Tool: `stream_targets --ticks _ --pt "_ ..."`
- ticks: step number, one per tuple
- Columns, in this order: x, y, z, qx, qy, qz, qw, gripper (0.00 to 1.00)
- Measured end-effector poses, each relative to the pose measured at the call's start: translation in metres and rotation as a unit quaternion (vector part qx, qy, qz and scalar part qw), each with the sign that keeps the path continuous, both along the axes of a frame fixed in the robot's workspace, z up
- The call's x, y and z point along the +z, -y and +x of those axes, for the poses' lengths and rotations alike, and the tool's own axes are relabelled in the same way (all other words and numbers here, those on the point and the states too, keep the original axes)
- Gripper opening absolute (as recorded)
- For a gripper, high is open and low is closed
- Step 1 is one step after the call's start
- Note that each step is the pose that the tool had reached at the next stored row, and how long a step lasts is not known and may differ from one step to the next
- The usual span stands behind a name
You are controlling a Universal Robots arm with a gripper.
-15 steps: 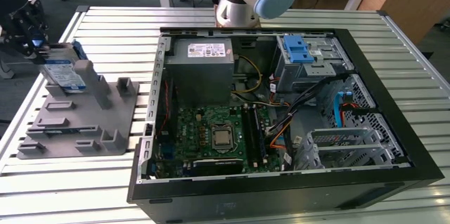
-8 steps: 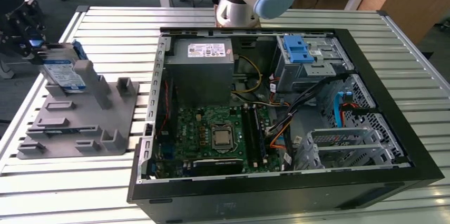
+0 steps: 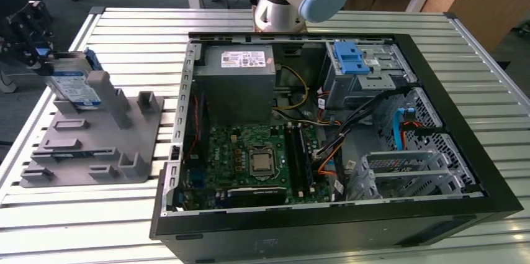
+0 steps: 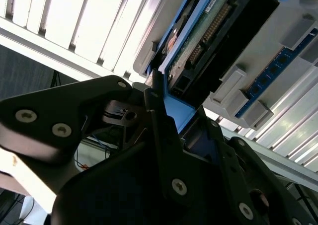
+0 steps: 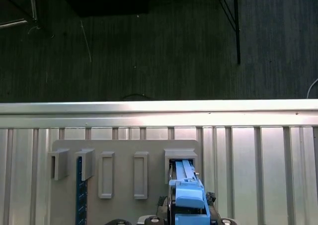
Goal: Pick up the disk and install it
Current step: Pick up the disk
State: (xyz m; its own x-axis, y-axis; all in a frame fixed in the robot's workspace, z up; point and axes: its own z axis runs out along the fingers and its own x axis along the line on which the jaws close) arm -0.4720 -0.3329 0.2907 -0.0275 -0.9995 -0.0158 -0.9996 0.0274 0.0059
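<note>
Clamping the disk (image 3: 71, 87) in its stand (image 3: 91, 146) at the case's (image 3: 331, 233) nine o'clock, the hand (image 3: 48, 59) may wedge it if tilted.

- I see a slatted metal surface (image 3: 124, 22) carrying everything, with dark carpet floor (image 5: 149, 51) beyond its edge.
- A grey holder plate (image 3: 91, 140) with upright slots lies toward the exterior view's left; in the first wrist view a thin blue strip (image 5: 80, 195) stands on edge in one slot.
- Beside it lies an open black computer case (image 3: 331, 233).
- Inside I make out a green motherboard (image 3: 240, 152), a grey power-supply box (image 3: 240, 81) and a blue ridged latch (image 3: 350, 59).
</note>
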Motion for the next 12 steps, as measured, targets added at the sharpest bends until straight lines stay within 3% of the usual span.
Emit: stream_targets --ticks 5,12 --pt "0.0004 0.0 0.0 0.0 0.0001 0.0 1.0 0.36" --pt "0.0104 0.0 0.0 0.0 0.0 0.0 1.0 0.36"
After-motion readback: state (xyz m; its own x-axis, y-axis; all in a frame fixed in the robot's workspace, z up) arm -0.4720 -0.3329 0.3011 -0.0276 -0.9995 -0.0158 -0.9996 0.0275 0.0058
